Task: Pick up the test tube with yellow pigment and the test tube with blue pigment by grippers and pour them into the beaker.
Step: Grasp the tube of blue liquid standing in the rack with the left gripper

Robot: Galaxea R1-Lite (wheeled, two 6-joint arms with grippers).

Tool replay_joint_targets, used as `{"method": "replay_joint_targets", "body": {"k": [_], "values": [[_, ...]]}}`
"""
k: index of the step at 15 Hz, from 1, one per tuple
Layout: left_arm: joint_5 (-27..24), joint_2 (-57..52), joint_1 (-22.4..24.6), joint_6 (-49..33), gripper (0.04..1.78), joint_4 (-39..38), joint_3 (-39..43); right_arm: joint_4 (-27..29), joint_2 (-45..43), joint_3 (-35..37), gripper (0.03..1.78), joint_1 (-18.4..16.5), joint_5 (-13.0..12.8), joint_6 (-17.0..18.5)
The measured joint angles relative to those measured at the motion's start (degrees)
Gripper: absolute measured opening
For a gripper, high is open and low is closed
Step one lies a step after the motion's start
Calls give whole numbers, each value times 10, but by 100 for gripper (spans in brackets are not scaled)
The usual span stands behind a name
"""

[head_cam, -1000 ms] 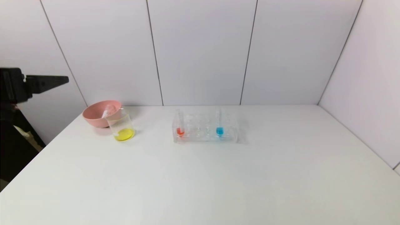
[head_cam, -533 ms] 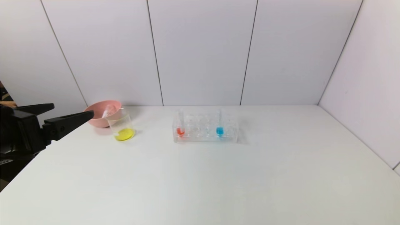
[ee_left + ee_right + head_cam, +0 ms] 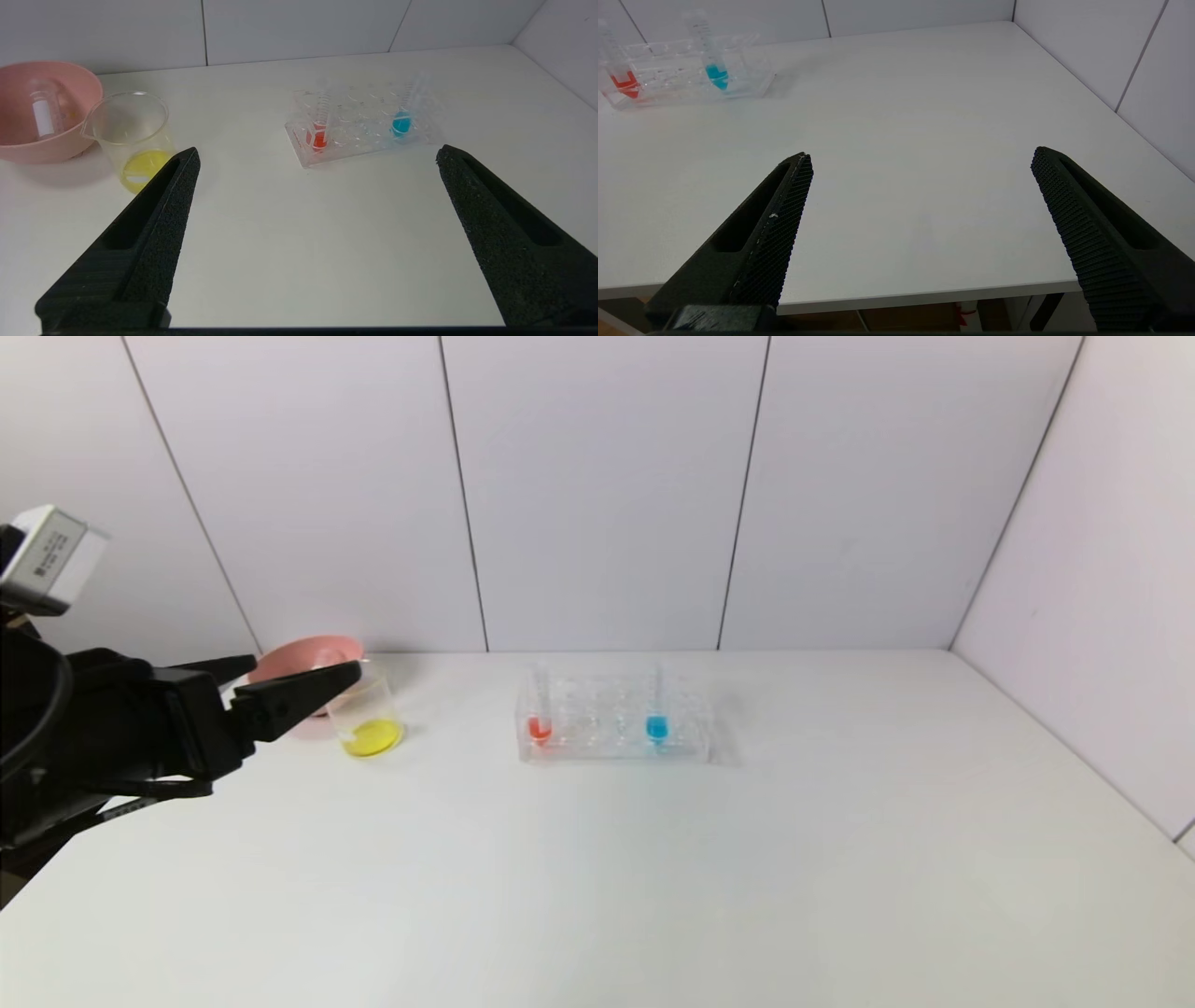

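Beside the beaker [image 3: 369,719], left gripper [image 3: 299,679] spread empty, no legible labels

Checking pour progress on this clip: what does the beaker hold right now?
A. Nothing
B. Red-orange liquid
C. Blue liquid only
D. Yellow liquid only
D: the beaker has a yellow pool at its bottom, while the test tube with blue pigment stands in the rack, blue at its tip.

One beaker [image 3: 370,717], one pink bowl [image 3: 297,672], one rack [image 3: 616,721], three test tubes (one lying in the bowl)
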Motion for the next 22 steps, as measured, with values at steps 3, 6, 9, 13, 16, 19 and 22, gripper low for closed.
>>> {"method": "replay_joint_targets", "body": {"k": [3, 6, 9, 13, 16, 19, 22], "values": [[21, 68, -38, -2, 176, -62, 2, 0, 0, 0, 171, 0, 0, 0], [59, 150, -91, -8, 176, -145, -5, 0, 0, 0, 171, 0, 0, 0], [117, 231, -147, -7, 176, -232, -20, 0, 0, 0, 171, 0, 0, 0], [179, 320, -209, -8, 176, -293, -57, 0, 0, 0, 171, 0, 0, 0], [221, 385, -237, -8, 176, -327, -94, 0, 0, 0, 171, 0, 0, 0], [248, 453, -252, -9, 176, -356, -137, 0, 0, 0, 171, 0, 0, 0], [251, 509, -262, -21, 176, -362, -183, 0, 0, 0, 171, 0, 0, 0]]}}
